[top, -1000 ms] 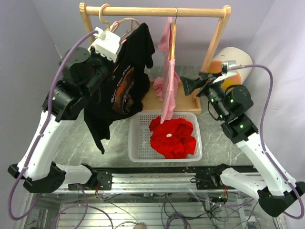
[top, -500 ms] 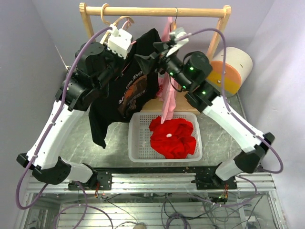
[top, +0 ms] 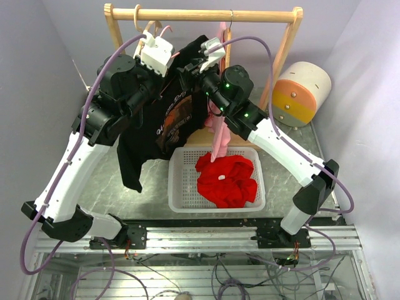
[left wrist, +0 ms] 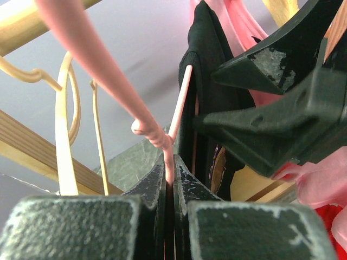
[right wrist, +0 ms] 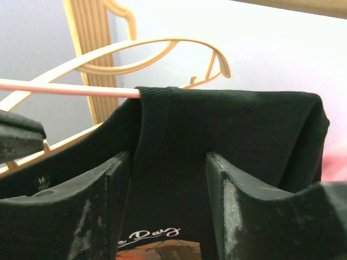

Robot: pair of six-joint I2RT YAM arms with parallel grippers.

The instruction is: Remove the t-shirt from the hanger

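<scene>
A black t-shirt (top: 169, 119) with an orange print hangs on a thin pink hanger (left wrist: 108, 70), held off the rail. My left gripper (left wrist: 171, 173) is shut on the pink hanger's neck just below its twist. In the right wrist view the pink hanger (right wrist: 65, 88) runs into the collar of the t-shirt (right wrist: 233, 130). My right gripper (right wrist: 168, 160) is open, its two fingers set either side of the cloth at the shoulder, next to the collar. From above, the right gripper (top: 187, 69) sits at the shirt's top edge.
A wooden rack (top: 200, 14) spans the back. On it hang empty cream hangers (right wrist: 162, 54) and a pink garment (top: 220, 119). Below stands a white basket (top: 178, 187) holding a red garment (top: 226, 180). A round cream, orange and yellow object (top: 303, 90) sits at the back right.
My right arm swung from the right side of the table up and left to the t-shirt's shoulder, and its jaws have narrowed. The left arm moved the hanger slightly sideways, then held still.
</scene>
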